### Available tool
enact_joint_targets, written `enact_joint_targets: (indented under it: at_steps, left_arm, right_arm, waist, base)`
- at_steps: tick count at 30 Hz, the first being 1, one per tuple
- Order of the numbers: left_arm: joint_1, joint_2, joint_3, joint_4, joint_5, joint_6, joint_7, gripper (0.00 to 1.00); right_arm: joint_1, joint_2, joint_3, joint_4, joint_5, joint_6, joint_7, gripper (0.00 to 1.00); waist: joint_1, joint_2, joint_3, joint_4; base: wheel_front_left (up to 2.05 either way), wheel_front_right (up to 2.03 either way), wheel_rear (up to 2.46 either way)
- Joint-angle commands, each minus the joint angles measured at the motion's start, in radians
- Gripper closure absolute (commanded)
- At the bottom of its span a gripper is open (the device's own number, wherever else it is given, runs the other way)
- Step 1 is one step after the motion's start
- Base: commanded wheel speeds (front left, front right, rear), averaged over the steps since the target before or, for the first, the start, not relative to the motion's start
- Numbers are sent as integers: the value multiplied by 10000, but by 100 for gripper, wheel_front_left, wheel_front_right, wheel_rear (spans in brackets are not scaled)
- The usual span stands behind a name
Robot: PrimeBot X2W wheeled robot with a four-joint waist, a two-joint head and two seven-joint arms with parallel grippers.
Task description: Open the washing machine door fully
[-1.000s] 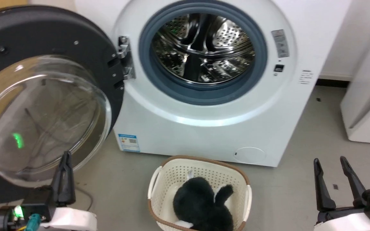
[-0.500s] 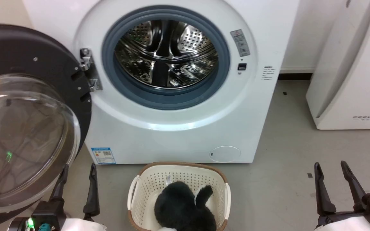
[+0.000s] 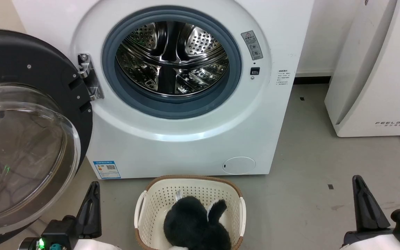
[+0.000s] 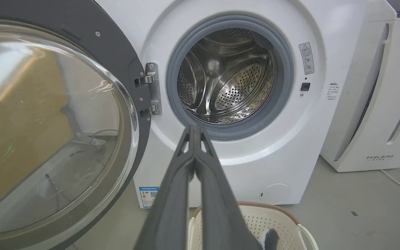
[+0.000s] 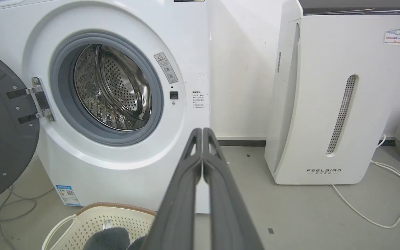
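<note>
Both claws have closed since half a second ago, when each showed two spread fingers. The left claw (image 3: 94, 192) and the right claw (image 3: 360, 191) now have their long dark fingers pressed flat together and grip nothing.

The washing machine door (image 3: 47, 59) hangs swung wide off the left side of the washing machine (image 3: 186, 146), on a bright metal hinge (image 3: 88, 80). It is a broad matt-black disc with small screws, and its inner face is turned toward the robot. A bulging clear glass bowl (image 3: 19, 152) at its centre carries reflections. The round porthole stands clear, ringed by a smooth grey rubber gasket (image 3: 175, 110) around the perforated, ribbed steel drum (image 3: 172, 59). A blue label (image 3: 106, 169) sits low on the glossy white front.

Just before the machine's base stands a cream perforated plastic basket (image 3: 193, 178) with a brown rim. It holds a dark fluffy bundle (image 3: 194, 225) and sits between the two claws. The left claw points up near the door's lower edge, with a strip of grey floor (image 3: 307, 173) between them. Bare floor lies around the right claw and runs back between the machine and a slanted white appliance (image 3: 377, 69).
</note>
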Motion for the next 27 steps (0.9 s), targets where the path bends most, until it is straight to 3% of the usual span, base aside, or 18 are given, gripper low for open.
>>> enact_joint_targets:
  at_steps: [1, 27]
  left_arm:
    - [-19, 0, -18, -19, 19, 21, 59, 100]
    - [-149, -16, -182, -165, 151, 173, 590, 100]
  right_arm:
    - [-18, 1, 28, -18, -24, 0, 65, 100]
    - [-139, 5, 271, -139, -186, 1, 599, 100]
  waist:
    - [0, 0, 8, 7]
    - [0, 0, 122, 87]
  base:
    - [0, 0, 0]
    - [0, 0, 0]
